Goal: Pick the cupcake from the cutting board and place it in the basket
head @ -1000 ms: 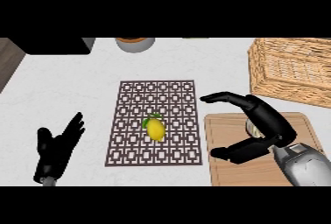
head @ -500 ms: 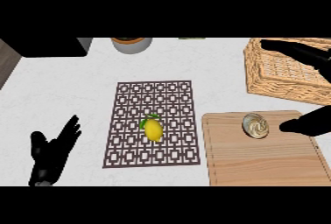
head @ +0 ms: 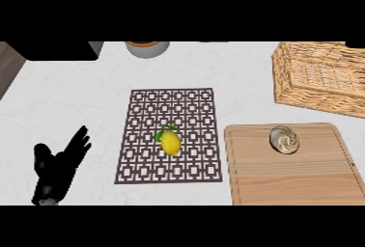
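The cupcake [head: 284,139] sits on the far part of the wooden cutting board [head: 292,178] at the near right of the desk [head: 64,111], with the wicker basket [head: 321,79] beyond it at the far right. The left hand [head: 57,166] rests at the near left, its fingers [head: 77,142] straight and close together, holding nothing. A lemon [head: 170,143] lies on the patterned mat [head: 171,135] in the middle, left of the board.

Bright, even light; faint shadows, no glare.

Basket [head: 322,77] cut by right edge; pot [head: 147,48] cut at top.
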Robot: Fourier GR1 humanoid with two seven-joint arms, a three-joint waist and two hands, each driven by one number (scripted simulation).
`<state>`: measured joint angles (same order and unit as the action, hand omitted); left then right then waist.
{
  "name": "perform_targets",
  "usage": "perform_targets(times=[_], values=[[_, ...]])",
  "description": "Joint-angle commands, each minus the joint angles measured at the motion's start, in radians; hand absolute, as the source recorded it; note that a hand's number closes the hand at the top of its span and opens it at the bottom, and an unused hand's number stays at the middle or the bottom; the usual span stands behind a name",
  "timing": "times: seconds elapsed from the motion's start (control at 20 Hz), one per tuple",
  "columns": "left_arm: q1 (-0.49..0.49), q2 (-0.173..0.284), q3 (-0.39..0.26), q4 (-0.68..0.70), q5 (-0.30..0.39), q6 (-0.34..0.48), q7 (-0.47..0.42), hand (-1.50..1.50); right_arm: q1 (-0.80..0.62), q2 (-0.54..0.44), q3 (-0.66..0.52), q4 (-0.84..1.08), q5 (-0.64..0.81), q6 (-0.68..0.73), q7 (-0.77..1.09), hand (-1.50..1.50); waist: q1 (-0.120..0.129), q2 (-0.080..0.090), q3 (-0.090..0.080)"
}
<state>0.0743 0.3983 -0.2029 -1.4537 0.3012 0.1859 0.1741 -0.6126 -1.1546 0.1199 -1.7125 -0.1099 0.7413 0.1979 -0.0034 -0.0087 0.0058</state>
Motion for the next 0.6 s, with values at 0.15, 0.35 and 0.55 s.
perform_targets(times=[0.15, 0.35, 0.55], values=[[0.016, 0.001, 0.001, 0.11, -0.004, -0.042, 0.025, 0.0, -0.02, -0.105, -0.054, 0.045, -0.012, 0.201, -0.048, -1.5, 0.001, 0.01, -0.007], [0.046, 0.017, 0.009, 0.047, -0.003, -0.047, 0.056, 0.0, -0.001, -0.076, -0.068, 0.049, 0.014, 0.225, -0.08, -1.5, 0.004, 0.008, -0.006], [0.064, -0.049, -0.032, 0.051, -0.048, 0.003, 0.037, 0.0, 0.075, 0.017, -0.041, 0.008, 0.078, 0.142, -0.061, -1.5, 0.003, 0.009, -0.005]])
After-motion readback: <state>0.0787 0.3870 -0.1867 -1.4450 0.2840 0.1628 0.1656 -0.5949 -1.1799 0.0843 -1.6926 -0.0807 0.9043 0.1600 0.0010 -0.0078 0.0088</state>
